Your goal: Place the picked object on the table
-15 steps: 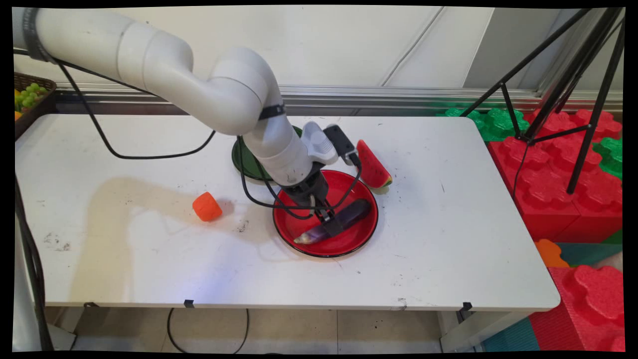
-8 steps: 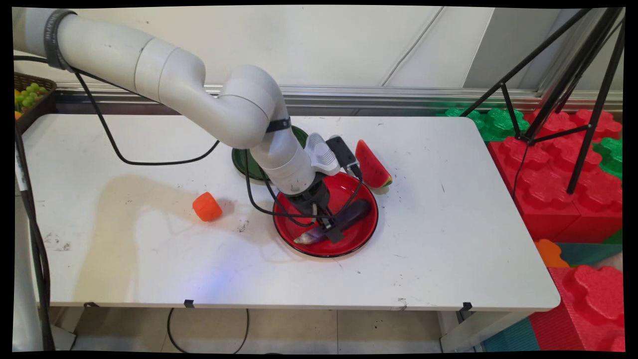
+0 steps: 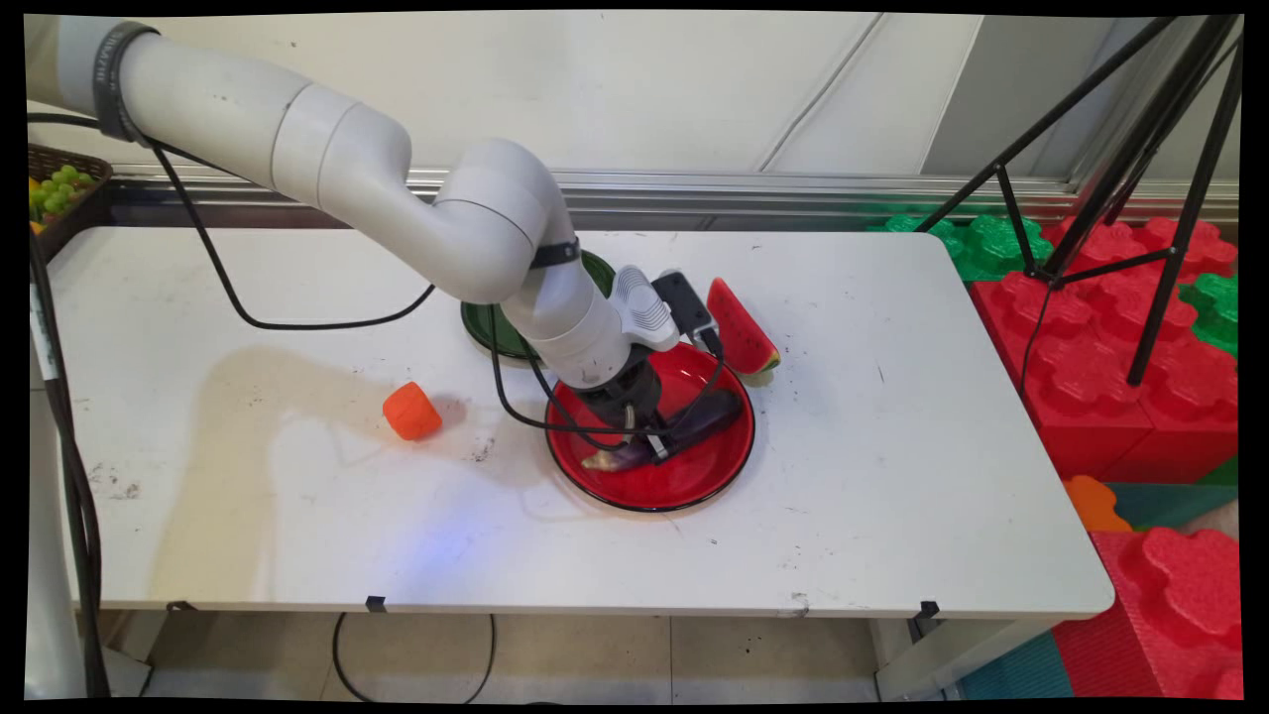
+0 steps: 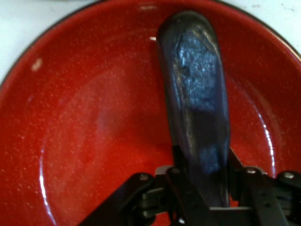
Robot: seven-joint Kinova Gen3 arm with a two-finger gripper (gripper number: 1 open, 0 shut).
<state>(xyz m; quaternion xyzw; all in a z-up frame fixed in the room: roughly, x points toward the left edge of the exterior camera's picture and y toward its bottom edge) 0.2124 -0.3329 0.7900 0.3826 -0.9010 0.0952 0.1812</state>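
The end effector (image 3: 654, 448) pinches the eggplant (image 3: 694, 423), still resting on the red plate (image 3: 694, 486). On the white counter (image 3: 892, 496): watermelon slice (image 3: 744, 332), green plate (image 3: 486, 332), orange piece (image 3: 411, 411). Foam blocks (image 3: 1110, 327) right.

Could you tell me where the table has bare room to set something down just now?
The table is bare along its near edge, right of the red plate, and left of the orange piece. It is crowded mid-table: the tool grips the eggplant on the red plate, with the watermelon slice and green plate behind.
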